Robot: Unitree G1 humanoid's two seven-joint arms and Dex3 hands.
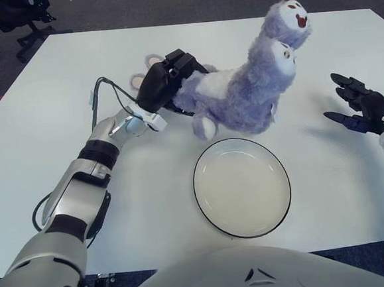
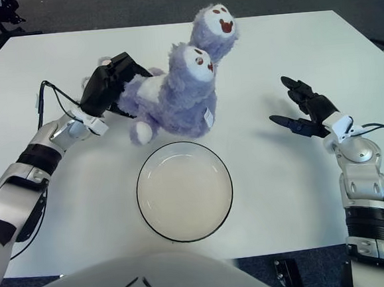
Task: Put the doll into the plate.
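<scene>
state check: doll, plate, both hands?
doll: gripped at its head end, feet raised, beyond the plate, not in it
plate: empty, flat on the table
left hand: shut on the doll
right hand: open, fingers spread, holding nothing, right of the doll
table: carries the plate

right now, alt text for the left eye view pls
The left hand grips a purple doll and holds it up behind an empty plate on a white table. The right hand shows open at the right edge.
</scene>
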